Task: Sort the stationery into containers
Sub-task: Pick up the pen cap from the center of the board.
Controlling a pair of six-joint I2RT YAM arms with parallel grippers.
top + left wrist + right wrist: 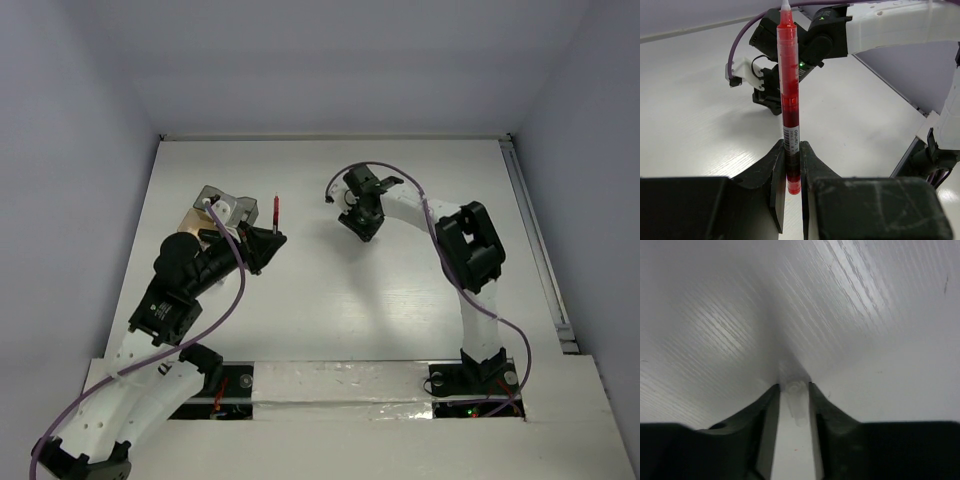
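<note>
My left gripper [268,236] is shut on the lower end of a thin red pen [277,209] and holds it upright above the table, white tip up. In the left wrist view the pen [789,75] stands clamped between the fingers of the gripper [792,152]. The clear-grey containers [213,197] with a tan part [190,218] sit just left of that gripper, partly hidden by the arm. My right gripper [360,228] points down onto the table at centre back. In the right wrist view its fingertips [794,387] close round a small clear cap [797,402] lying on the table.
The right arm's wrist [827,35] shows behind the pen in the left wrist view. A purple cable [235,290] loops along the left arm. A rail [535,240] runs along the table's right edge. No other stationery shows.
</note>
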